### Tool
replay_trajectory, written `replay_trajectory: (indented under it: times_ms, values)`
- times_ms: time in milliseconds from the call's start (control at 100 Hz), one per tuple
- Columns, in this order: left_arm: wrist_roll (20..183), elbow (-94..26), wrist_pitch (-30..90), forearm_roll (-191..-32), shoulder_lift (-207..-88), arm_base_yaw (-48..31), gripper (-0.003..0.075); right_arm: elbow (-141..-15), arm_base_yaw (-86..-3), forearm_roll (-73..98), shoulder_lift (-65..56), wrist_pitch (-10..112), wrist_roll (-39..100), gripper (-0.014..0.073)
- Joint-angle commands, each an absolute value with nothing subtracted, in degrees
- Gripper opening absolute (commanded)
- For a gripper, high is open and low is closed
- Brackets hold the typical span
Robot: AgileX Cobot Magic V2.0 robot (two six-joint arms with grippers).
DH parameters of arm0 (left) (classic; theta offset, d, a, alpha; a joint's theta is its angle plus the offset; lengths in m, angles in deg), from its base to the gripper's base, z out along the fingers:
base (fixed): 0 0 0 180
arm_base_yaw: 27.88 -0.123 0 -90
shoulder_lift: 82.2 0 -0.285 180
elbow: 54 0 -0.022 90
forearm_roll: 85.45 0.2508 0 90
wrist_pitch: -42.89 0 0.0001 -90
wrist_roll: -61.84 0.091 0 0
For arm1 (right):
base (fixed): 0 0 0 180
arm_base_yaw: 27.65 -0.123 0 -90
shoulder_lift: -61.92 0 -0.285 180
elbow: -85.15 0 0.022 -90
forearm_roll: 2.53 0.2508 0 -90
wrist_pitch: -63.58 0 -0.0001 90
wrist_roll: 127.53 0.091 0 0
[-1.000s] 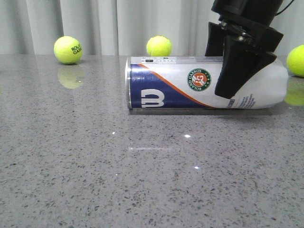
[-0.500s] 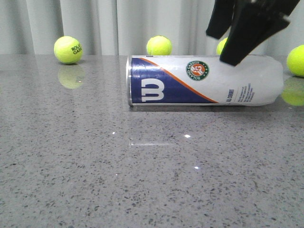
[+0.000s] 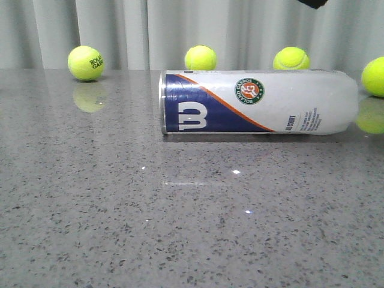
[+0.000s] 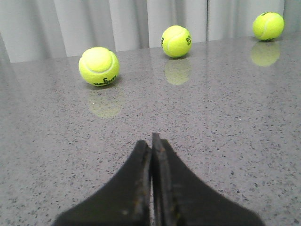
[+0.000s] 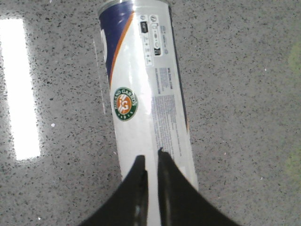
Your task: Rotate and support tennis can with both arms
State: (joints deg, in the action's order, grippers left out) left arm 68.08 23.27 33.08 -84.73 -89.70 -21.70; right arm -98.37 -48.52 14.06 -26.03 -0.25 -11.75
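1. Front view: the tennis can [image 3: 258, 103] lies on its side on the grey table [image 3: 180, 228], its long axis running across the view, navy end with the white "W" to the left, emblem facing the camera. Lying flat like this, it rests steady with nothing gripping it. Four tennis balls [image 3: 86, 62] sit behind it along the curtain, apart from it. Of the arms, only a black scrap shows at the top edge, above the can's white end and well clear of it; which part it is cannot be told.

2. Left wrist view: the left gripper [image 4: 152, 141] has its two black fingers pressed together with nothing between them. It hangs low over bare table, facing three tennis balls. The can does not appear here, so this arm is judged to be off to the side and not supporting it.

3. Right wrist view: the right gripper [image 5: 151, 162] looks straight down the length of the can [image 5: 143, 89], its fingers nearly together with only a thin slit between, pinching nothing. The tips line up over the can's white end, above it rather than around it, a placement that looks suited to pressing or nudging rather than clamping.
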Motion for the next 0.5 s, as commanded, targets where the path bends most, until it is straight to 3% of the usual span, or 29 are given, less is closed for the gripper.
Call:
replay_trajectory:
  times_ms: [0, 180, 400, 490]
  values:
    - [67.65, 25.80, 37.56, -84.93, -87.80, -21.68, -0.0018, -100.46, -48.46, 14.81, -23.59, 1.01, -11.39, -0.0069]
    - [67.65, 25.80, 37.56, -84.93, -87.80, -21.68, -0.0018, -100.46, -48.41, 15.65, -22.65, -1.59, -4.03, -0.0067]
    - [67.65, 25.80, 37.56, -84.93, -87.80, -21.68, -0.0019, -100.46, -48.20, 15.89, -22.17, -0.17, 38.47, -0.0067]
    - [67.65, 25.80, 37.56, -84.93, -87.80, -21.68, -0.0018, -100.46, -48.20, 15.89, -21.92, 0.06, 47.61, -0.0067]
